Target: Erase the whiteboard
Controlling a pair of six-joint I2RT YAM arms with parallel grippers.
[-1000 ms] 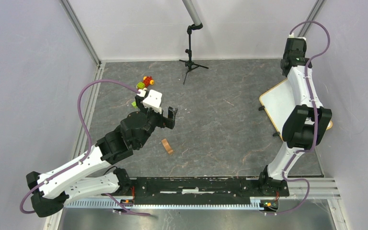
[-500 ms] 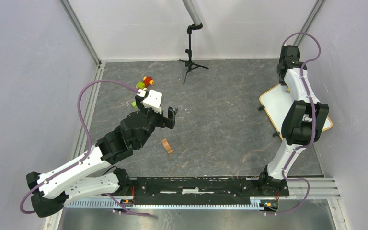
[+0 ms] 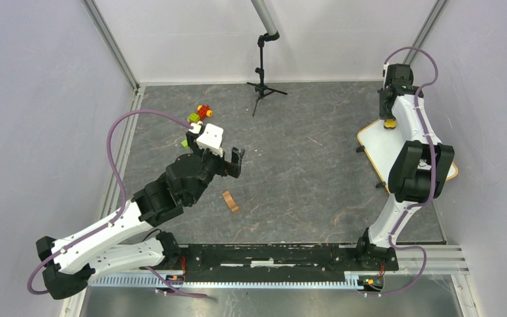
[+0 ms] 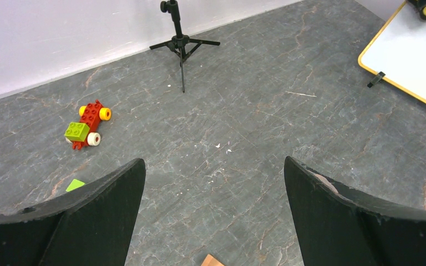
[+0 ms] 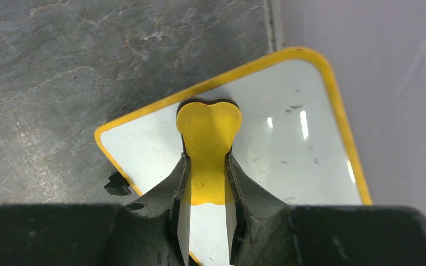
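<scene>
Right wrist view: the right pincer (image 5: pixel 206 166) is clenched on a yellow eraser (image 5: pixel 209 124), whose head sits over the whiteboard (image 5: pixel 288 127) near its far edge; whether it touches the board cannot be told. The yellow-framed board lies at the desk's (image 3: pixel 304 165) right side, close to the wall, bearing faint dark specks. The left pincer (image 4: pixel 213 163) hangs released above the desk, well apart from the board, with a red brick toy car (image 4: pixel 89 124) and a small tripod (image 4: pixel 180 41) beyond it.
</scene>
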